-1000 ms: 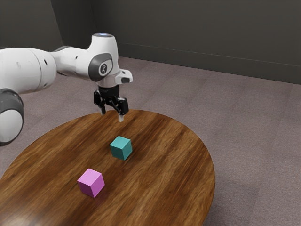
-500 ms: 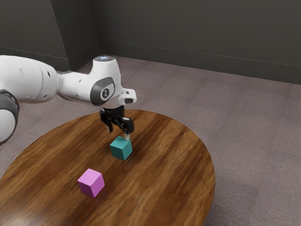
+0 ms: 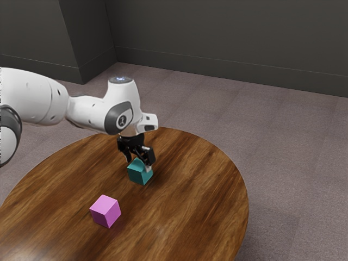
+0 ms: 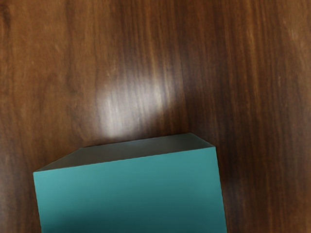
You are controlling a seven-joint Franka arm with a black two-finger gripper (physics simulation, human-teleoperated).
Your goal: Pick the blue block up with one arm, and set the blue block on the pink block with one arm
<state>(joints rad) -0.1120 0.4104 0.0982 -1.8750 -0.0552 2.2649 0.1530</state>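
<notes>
Wooden round table [image 3: 206, 185] | grey carpet [image 3: 288, 141] (dark walls [image 3: 217, 32]) | gripper [image 3: 140, 162] spread astride blue block [image 3: 138, 174]

Seemingly no legible text or labels.

Ran glossy white rounded shells on the arm [image 3: 49, 103], with dark grey bands at the joints and a grey disc cap [image 3: 120, 117] bearing a small white mark. Carried a faint blue ring light [image 3: 120, 79] atop the last link and a white flange [image 3: 148, 122] at its side. Ended in a matte black two-finger gripper [image 3: 140, 163].
</notes>
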